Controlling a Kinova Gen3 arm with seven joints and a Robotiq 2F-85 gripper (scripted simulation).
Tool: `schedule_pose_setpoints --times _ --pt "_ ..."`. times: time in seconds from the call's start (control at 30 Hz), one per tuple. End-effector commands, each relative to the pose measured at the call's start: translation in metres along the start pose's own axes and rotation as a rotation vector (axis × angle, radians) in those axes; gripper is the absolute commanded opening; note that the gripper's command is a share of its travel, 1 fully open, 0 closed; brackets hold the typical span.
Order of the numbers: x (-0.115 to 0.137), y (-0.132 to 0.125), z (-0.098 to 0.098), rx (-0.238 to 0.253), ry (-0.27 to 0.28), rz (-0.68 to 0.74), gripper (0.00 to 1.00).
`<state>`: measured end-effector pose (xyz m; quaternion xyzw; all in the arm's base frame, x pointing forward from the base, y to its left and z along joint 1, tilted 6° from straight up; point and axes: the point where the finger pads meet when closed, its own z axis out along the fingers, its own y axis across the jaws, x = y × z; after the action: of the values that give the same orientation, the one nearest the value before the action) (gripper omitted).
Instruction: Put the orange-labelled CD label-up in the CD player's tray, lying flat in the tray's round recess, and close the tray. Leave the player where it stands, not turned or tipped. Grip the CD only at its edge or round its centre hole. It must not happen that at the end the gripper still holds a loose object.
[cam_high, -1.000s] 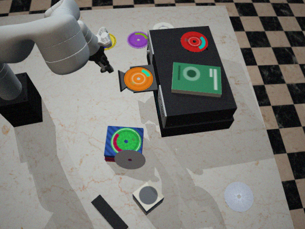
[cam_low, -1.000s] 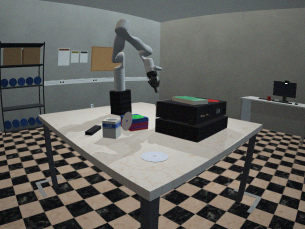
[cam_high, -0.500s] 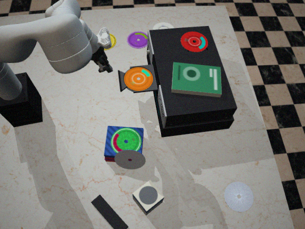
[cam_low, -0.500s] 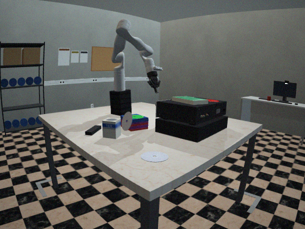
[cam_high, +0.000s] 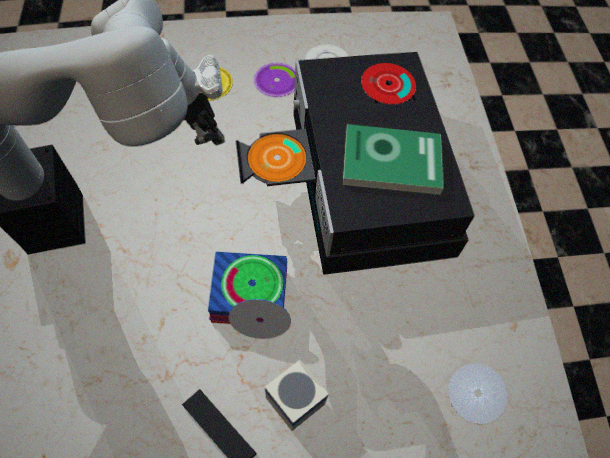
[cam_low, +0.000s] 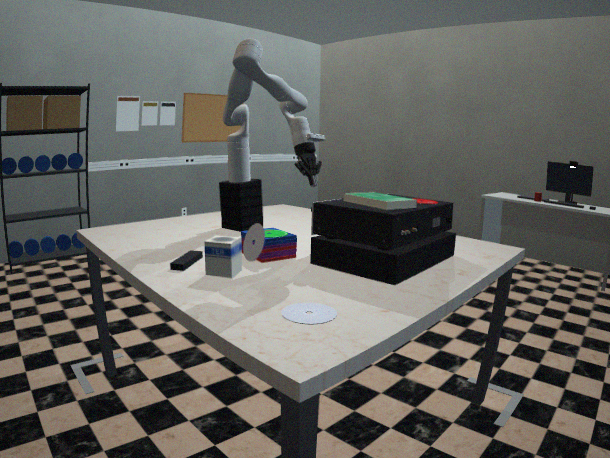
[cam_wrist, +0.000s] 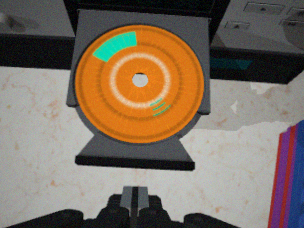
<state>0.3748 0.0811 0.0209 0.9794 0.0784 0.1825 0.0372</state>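
1. The gripper (cam_high: 209, 136) has its jaws pressed together with nothing between them. It hangs in the air just off the front lip of the tray (cam_high: 244, 161), toward the arm's side of the table.
2. The orange-labelled CD (cam_high: 276, 157) lies label-up in the tray; in the wrist view it looks flat and centred in the round recess (cam_wrist: 198, 112), whose grey rim shows at its right and lower edge.
3. Judged from this, the placing is done. What is left is closing the tray, which stands fully out from the CD player (cam_high: 385, 210). The closed fingertips look posed for a push on the tray's front.
4. The player sits squarely on a second black box by the table's right edge, with a red disc (cam_high: 388, 83) and a green case (cam_high: 400, 172) on top.
5. On the marble table (cam_high: 150, 240) there are also purple (cam_high: 274, 79) and yellow (cam_high: 223, 82) discs near the far edge, a stack of cases (cam_high: 250, 285) mid-table with a grey disc (cam_high: 259, 319) leaning on it, and a silver disc (cam_high: 477, 393) toward the near right corner.
6. The room has a checkered floor (cam_low: 150, 400), a shelf rack (cam_low: 88, 150) at the left wall, and a desk with a monitor (cam_low: 569, 179) at the right.
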Motion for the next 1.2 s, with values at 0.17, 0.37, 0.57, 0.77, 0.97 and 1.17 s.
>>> schedule_pose_setpoints --times 0.17,0.37,0.57,0.77,0.97,1.17 --pt "0.000 -0.001 0.000 0.000 -0.001 0.010 0.10" --pt "0.000 -0.001 0.000 -0.001 -0.002 0.016 0.10" --pt "0.000 -0.001 0.000 -0.001 -0.003 0.018 0.10" --pt "0.000 -0.001 0.000 -0.001 -0.003 0.018 0.10" --pt "-0.001 -0.001 0.002 -0.001 -0.003 0.018 0.10" --pt "-0.004 -0.001 0.011 -0.001 -0.003 0.018 0.10"
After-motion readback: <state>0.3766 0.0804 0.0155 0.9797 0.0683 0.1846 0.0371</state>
